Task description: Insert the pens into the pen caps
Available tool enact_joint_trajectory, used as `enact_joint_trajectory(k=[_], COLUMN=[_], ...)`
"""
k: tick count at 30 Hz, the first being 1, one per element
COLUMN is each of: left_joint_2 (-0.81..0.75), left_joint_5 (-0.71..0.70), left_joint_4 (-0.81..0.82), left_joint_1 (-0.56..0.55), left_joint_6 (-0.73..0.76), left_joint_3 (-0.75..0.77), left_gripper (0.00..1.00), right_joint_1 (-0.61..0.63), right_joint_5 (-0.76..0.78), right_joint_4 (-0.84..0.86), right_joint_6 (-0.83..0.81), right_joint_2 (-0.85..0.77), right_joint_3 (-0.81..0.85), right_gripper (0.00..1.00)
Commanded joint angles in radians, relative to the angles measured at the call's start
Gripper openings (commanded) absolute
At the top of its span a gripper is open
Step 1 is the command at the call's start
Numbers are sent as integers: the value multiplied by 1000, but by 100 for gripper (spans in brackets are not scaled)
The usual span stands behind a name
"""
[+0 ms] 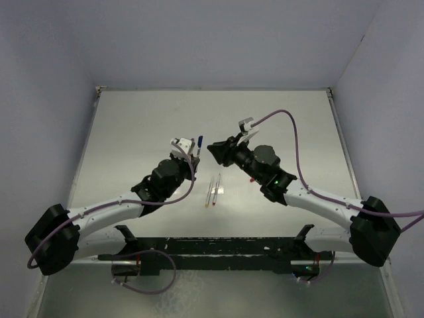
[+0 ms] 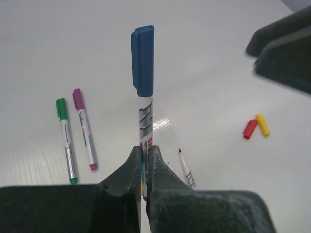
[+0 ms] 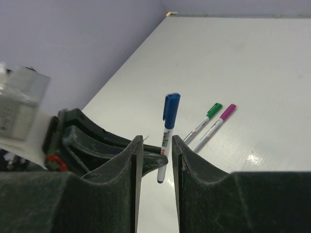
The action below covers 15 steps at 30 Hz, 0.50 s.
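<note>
Left fingers clamp blue-capped pen upright over table; right fingers narrowly apart, empty.

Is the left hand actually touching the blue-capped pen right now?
Touching. The left wrist view shows the left hand clamped on the barrel of the blue-capped pen, with no gap on either side.

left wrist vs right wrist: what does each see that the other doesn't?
Left wrist only: a red cap and a yellow cap lying next to each other, and an uncapped pen on the table close to the left tool.
Right wrist only: the wall and the table's far corner.
Both: the capped blue pen clamped in the shut left tool, and the capped green pen and purple pen lying side by side.
</note>
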Motion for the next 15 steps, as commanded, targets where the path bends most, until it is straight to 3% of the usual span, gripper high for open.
enact_joint_trajectory(k=[1, 8, 15], left_joint_2=[67, 255, 469], left_joint_5=[-38, -35, -23], left_joint_4=[-43, -178, -304], left_joint_1=[10, 51, 103], left_joint_6=[-39, -94, -132], left_joint_3=[17, 169, 371], left_gripper=[0, 0, 0], right_joint_1=[1, 0, -2], right_joint_5=[85, 279, 332], right_joint_4=[-27, -77, -195], right_joint_6=[-91, -95, -96], right_joint_2=[-90, -181, -224], right_joint_3=[53, -26, -54], right_gripper=[33, 38, 40])
